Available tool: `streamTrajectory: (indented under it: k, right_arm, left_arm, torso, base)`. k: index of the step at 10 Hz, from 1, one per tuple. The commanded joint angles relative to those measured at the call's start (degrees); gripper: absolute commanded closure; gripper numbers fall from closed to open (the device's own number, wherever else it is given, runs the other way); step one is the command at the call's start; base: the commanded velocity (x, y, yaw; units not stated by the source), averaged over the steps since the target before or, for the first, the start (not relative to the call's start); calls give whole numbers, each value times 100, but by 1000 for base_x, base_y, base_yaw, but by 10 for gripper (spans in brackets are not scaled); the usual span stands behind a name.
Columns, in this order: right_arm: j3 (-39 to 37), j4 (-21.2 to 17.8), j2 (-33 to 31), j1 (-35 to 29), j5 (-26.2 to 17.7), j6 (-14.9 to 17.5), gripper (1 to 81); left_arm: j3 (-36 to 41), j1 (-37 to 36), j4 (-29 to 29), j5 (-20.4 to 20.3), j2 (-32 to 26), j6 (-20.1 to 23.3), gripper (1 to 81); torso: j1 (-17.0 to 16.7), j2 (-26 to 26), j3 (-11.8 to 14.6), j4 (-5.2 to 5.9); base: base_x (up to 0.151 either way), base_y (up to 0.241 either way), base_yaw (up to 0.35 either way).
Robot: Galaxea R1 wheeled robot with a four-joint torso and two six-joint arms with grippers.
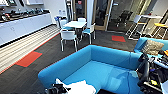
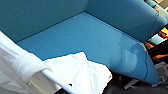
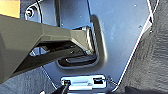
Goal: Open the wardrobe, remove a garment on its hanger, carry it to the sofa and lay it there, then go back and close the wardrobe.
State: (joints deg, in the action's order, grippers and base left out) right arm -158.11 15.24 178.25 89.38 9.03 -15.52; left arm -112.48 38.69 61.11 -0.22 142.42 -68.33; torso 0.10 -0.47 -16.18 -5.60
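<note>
One large blue corner sofa (image 1: 100, 67) occupied the foreground of the head view, its wide seat bare apart from the near edge. The robot stood close against that edge, a position judged to suit laying the garment down. The white T-shirt (image 1: 80, 87) hung at the sofa's near edge, its lower cloth bunched over the front of the seat in the left wrist view, where it was judged not yet fully laid. The white hanger (image 2: 53, 78) ran through the shirt's shoulder. The left claw (image 1: 56, 89) appeared as a dark mass against the shirt; how far it was open could not be told, nor whether it gripped the hanger. The right arm (image 1: 145, 72) rested low beside the sofa's right side; its claw's state could not be told either.
</note>
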Motion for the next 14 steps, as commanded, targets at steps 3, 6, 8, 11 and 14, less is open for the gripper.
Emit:
streamTrajectory:
  k: [3,6,8,11,14]
  right_arm:
    - [62,67,38,14,-332,23,10]
    - [62,76,38,6,-332,23,10]
    - [62,76,46,6,-332,23,10]
    - [62,76,38,-3,-341,23,10]
    - [62,5,20,-38,-341,23,10]
  left_arm:
    - [-1399,-323,235,-233,-3,30,10]
    - [-2880,-51,95,-950,181,4,10]
    - [-3812,195,-151,-1470,505,-5,10]
    - [-4983,626,-442,-2017,946,-31,10]
    - [-5056,1311,-196,-2228,1184,-31,10]
  torso:
    - [0,0,0,0]
    - [0,0,0,0]
    - [0,0,0,0]
    - [0,0,0,0]
    - [0,0,0,0]
  base:
    - [0,0,0]
    - [0,0,0]
    - [0,0,0]
    - [0,0,0]
    - [0,0,0]
